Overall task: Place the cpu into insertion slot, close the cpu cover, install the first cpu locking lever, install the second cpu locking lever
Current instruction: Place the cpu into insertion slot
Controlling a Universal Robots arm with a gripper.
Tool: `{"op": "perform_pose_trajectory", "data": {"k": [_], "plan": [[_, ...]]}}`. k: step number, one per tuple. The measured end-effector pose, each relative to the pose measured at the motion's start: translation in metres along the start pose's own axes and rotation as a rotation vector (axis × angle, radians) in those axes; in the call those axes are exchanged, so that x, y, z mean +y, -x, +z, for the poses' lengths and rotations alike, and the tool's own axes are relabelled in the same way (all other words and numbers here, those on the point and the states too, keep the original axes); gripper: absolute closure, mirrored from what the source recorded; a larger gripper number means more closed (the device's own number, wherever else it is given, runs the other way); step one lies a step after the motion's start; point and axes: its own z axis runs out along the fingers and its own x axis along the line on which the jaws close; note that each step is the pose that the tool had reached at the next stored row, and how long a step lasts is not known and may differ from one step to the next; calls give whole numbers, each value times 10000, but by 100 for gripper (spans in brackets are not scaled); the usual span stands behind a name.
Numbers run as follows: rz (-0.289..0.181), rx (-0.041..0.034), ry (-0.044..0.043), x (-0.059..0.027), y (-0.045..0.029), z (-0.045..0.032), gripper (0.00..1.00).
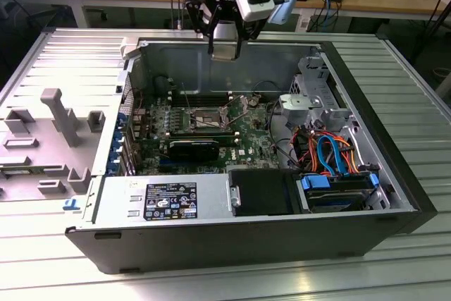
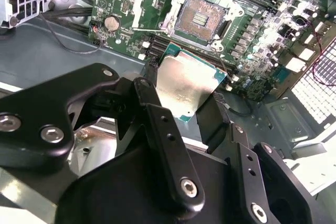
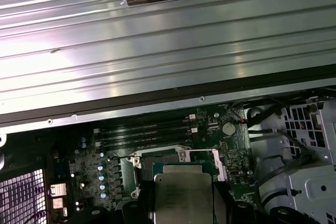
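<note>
Above the motherboard [image 1: 211,123], I log my gripper [image 1: 227,46] clamped on the cpu [image 2: 185,82]. The chip sits between its fingers [image 2: 163,129], apart from the uncovered insertion slot [image 2: 202,18] beneath.

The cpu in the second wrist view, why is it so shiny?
In the second wrist view, light glares off the metal top of the cpu held in the gripper; in the first wrist view, the ribbed metal table shines in bright streaks.
</note>
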Motion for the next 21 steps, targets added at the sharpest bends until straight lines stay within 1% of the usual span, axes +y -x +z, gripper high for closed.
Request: {"op": "perform_pose_trajectory", "data": {"k": [5,12,15,21], "plan": [[378,-31,3,-5,2,6,46],[669,-57,10,-7,2,9,46],[966,-82,15,-8,2,15,46],[1326,-112,22,-9,2,22,46]]}}
